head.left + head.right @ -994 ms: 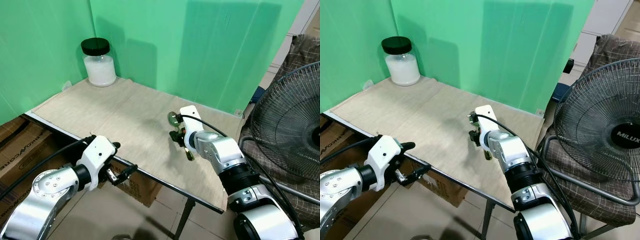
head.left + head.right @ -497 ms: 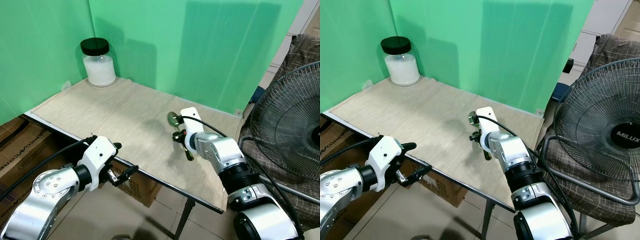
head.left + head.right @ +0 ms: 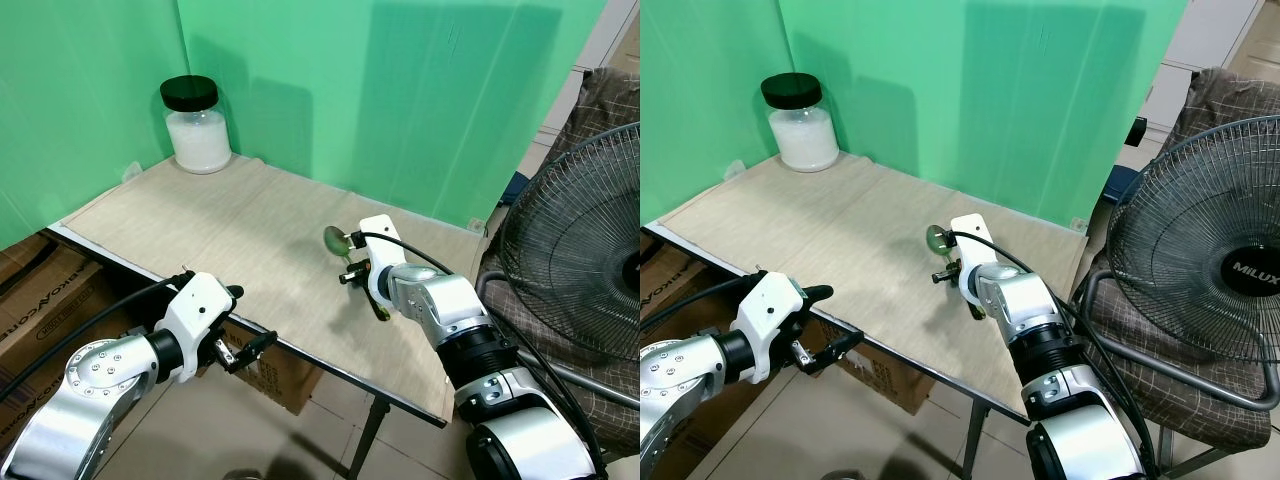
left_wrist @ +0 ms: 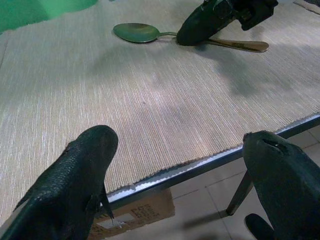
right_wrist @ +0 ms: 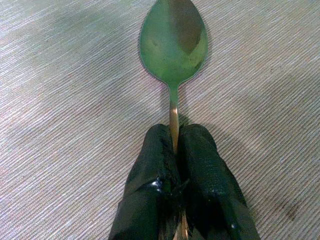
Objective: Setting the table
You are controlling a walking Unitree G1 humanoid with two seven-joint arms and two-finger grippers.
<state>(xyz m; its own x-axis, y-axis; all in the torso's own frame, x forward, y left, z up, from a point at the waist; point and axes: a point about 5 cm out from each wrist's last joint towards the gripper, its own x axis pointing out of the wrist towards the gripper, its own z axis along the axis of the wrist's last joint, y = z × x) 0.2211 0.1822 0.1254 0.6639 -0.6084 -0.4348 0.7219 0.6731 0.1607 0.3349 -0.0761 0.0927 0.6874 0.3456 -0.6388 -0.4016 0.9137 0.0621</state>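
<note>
A metal spoon (image 3: 336,239) with a gold handle lies low over the beige table mat (image 3: 230,230), right of middle. My right gripper (image 3: 356,272) is shut on the spoon's neck; the right wrist view shows the bowl (image 5: 173,40) sticking out beyond the black fingers (image 5: 197,165). The handle end (image 3: 380,310) pokes out behind the gripper. My left gripper (image 3: 245,350) hangs open off the table's near edge, higher than the mat; its two fingers (image 4: 80,170) frame the table edge in the left wrist view, with the spoon (image 4: 137,33) far across.
A glass jar (image 3: 197,125) of white powder with a black lid stands in the far left corner against green screens. A large floor fan (image 3: 585,260) stands right of the table. Cardboard boxes (image 3: 40,300) sit under the table's left side.
The spoon's bowl has swung to the left and lower toward the mat, with my right gripper still shut on it. The left arm has stayed put.
</note>
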